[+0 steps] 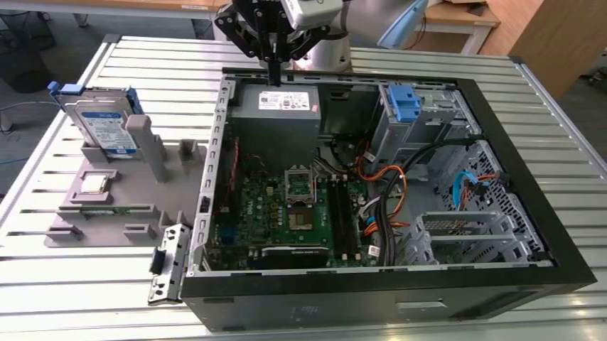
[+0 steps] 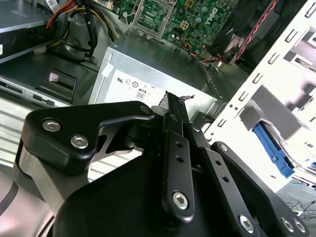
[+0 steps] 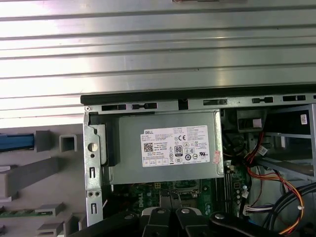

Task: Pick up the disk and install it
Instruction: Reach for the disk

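A slatted aluminium desk [image 1: 85, 291] carries an open computer case [image 1: 379, 295] lying on its side, its green motherboard [image 1: 284, 206] exposed. At the exterior view's left, beside the case, sits a grey fixture [image 1: 104, 213]. The disk [image 1: 102, 124] stands upright at the fixture's far end — silver, with a white-and-blue label, framed by a blue carrier, well apart from the arm. Farther back, the end effector [image 1: 275, 71] hangs just above the grey power supply [image 1: 280, 106] — its fingers pressed together, gripping nothing. Wooden furniture [image 1: 555, 35] stands beyond the desk.
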Robot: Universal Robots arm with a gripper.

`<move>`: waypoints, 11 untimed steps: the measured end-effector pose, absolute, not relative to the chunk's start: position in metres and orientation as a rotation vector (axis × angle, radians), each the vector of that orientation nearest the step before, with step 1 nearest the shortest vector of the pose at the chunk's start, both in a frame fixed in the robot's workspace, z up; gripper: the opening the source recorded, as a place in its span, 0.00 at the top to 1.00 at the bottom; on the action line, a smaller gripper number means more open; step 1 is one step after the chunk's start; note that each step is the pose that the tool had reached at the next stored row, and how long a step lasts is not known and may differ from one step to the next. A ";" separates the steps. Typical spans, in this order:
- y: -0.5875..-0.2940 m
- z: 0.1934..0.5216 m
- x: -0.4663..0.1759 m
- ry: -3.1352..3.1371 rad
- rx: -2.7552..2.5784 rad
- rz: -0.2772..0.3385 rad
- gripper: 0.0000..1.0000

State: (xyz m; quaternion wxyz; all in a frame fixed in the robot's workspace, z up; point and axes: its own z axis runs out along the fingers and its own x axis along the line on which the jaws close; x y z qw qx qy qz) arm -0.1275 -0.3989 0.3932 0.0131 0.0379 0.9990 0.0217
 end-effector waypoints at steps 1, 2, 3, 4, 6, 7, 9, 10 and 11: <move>-0.399 0.393 -0.128 3.112 0.118 0.068 0.90; -0.399 0.393 -0.128 3.113 0.118 0.068 0.90; -0.399 0.393 -0.128 3.113 0.118 0.068 0.90; -0.399 0.393 -0.128 3.113 0.118 0.068 0.90; -0.399 0.393 -0.128 3.112 0.118 0.068 0.90; -0.399 0.393 -0.128 3.112 0.118 0.068 0.90; -0.399 0.393 -0.129 3.112 0.118 0.068 0.90; -0.399 0.393 -0.130 3.112 0.118 0.068 0.90; -0.399 0.393 -0.131 3.113 0.118 0.068 0.90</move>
